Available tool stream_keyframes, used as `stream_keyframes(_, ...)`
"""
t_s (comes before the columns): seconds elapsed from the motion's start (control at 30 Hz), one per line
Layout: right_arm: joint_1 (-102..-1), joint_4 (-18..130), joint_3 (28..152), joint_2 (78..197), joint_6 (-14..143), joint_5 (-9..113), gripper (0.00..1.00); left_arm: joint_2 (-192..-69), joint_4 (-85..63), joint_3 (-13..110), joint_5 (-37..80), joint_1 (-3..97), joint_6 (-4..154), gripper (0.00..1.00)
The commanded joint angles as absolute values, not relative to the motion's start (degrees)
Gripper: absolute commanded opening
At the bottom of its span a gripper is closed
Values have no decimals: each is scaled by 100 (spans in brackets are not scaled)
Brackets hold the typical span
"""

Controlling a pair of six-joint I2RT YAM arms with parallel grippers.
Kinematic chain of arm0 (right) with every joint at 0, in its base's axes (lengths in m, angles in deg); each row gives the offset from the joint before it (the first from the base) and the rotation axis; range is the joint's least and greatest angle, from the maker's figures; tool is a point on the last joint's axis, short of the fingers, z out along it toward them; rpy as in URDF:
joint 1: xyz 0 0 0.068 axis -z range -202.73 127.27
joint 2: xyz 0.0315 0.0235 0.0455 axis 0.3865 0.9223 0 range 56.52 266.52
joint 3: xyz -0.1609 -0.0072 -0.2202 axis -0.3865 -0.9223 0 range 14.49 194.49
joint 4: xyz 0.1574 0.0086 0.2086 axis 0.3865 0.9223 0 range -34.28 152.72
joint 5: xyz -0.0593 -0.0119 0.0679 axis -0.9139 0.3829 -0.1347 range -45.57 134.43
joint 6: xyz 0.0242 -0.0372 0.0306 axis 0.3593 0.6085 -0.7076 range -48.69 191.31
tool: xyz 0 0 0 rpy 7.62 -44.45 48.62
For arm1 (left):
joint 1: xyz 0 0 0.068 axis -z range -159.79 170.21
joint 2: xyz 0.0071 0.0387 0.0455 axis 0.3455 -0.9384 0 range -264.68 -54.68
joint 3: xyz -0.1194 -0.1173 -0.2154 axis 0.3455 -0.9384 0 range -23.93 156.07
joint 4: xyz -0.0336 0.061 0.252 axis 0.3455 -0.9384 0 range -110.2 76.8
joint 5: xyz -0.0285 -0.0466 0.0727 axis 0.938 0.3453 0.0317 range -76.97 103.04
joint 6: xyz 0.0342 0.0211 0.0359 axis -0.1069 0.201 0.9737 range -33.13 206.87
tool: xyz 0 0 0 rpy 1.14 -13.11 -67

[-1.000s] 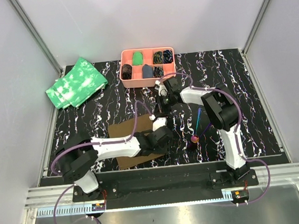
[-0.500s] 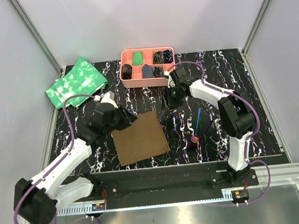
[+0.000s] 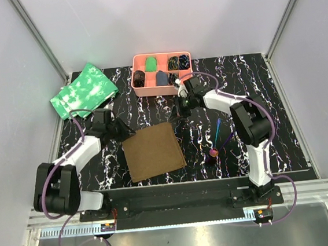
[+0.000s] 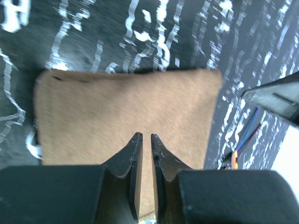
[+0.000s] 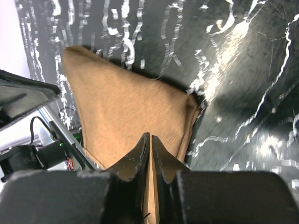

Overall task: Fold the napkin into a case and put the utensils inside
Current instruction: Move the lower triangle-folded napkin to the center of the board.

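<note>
Black table (image 3: 265, 90) with white squiggly marks fills the floor of a white-walled box in the top view. A plain brown square cloth napkin (image 3: 154, 150) lies flat near the middle, a bit to the left. A few thin plastic utensils (image 3: 218, 135) with purple and blue stems and one pink-red round end lie to the right of it, not touching it. A pink tray (image 3: 143, 92) with little boxes sits at the far side. Green cloths with white spots (image 3: 83, 91) lie at the far left. The left claw (image 3: 121, 132) is by the napkin's far left corner. The right claw (image 3: 179, 110) is just past its far right corner.

From the left wrist, the left claw (image 4: 146, 137) is almost clenched, with only a thin slit and nothing in it. The brown napkin (image 4: 121, 107) lies flat beyond the tips.

From the right wrist, the right claw (image 5: 150, 136) is clenched, tips pressed together. The napkin (image 5: 126, 112) lies beyond them, one corner pointing right. I cannot tell if either claw touches the cloth.
</note>
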State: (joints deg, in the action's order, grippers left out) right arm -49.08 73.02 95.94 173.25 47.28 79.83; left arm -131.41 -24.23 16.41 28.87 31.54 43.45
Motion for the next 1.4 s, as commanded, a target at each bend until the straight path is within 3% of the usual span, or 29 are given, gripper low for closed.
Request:
stream_keyframes(0.0, -4945, 6960, 9904, 17675, 4591, 8345, 11, -13527, -1936, 1659, 3202, 2883, 4547, 14)
stream_keyframes(0.53, -4831, 7100, 10177, 18343, 5056, 7871, 9, -14608, -1348, 1729, 2569, 2285, 4688, 10)
stream_keyframes(0.9, -4831, 7856, 10563, 18213, 5715, 6904, 10, -14171, -1540, 1835, 2463, 2285, 4477, 11)
stream_keyframes(0.97, -4848, 8163, 10730, 18011, 5786, 6781, 15, -13723, -1610, 1791, 2473, 2355, 4398, 12)
stream_keyframes(1.0, -4857, 8286, 10774, 17931, 5786, 6703, 23, -13373, -1706, 1808, 2438, 2372, 4389, 14)
stream_keyframes(1.1, -4998, 8787, 10897, 17528, 5778, 6097, 37, -12504, -2198, 1835, 2324, 2381, 4380, 20)
stream_keyframes(1.23, -5479, 9403, 10810, 17000, 5278, 4946, 66, -11263, -3434, 1887, 1569, 2381, 4284, 35)
stream_keyframes(1.37, -6190, 9562, 10713, 16753, 4662, 4496, 75, -10076, -4246, 1949, 997, 2381, 4231, 48)
